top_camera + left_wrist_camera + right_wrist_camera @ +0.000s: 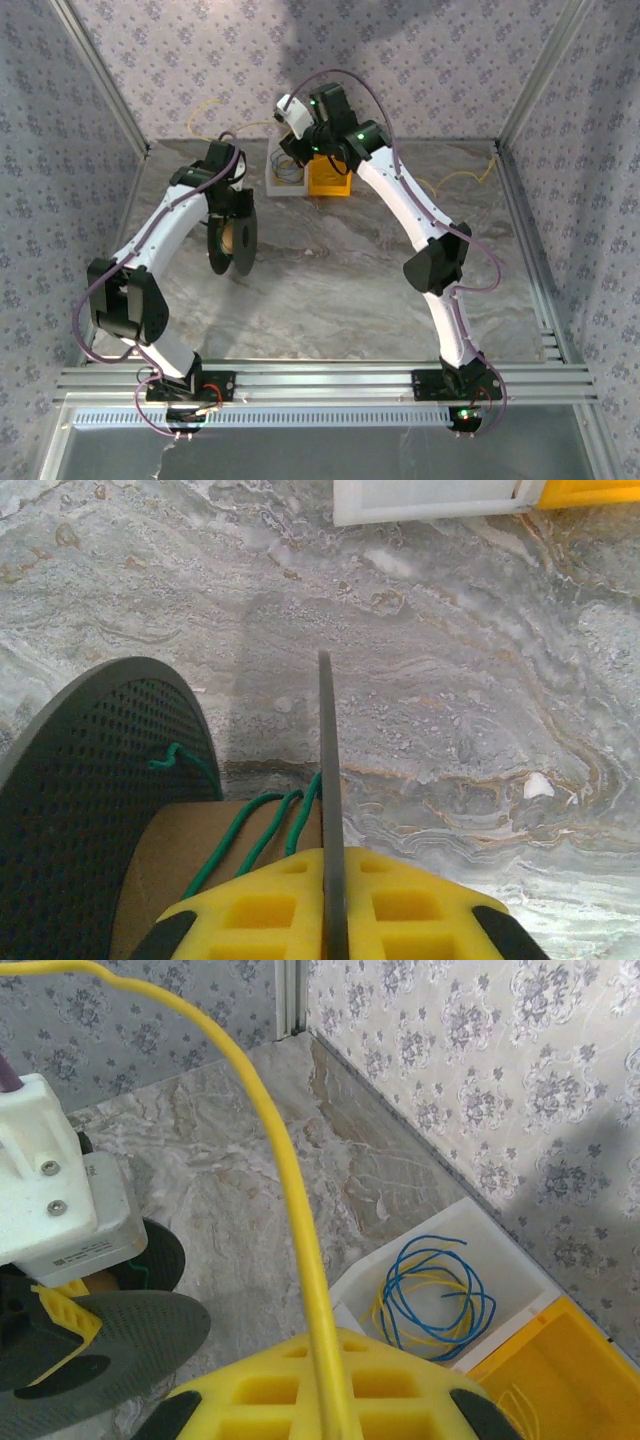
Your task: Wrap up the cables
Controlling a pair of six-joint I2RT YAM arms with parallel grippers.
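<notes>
My left gripper (pixel 335 872): pressed on rim of black spool (pixel 100 780), rim edge-on between pads, axle roughly left-right. Green wire (pixel 262 825) on cardboard core (pixel 175 855).

My right gripper (pixel 325 1372): pinching yellow wire (pixel 288 1170). Wire climbs from fingertips, arcs far-left.

Spool lies left of and nearer than right gripper. Right arm nearer wire. Likely next: carry wire left and near, onto core.

Floral walls (pixel 450 60), grey marbled tabletop (pixel 330 290)
</notes>
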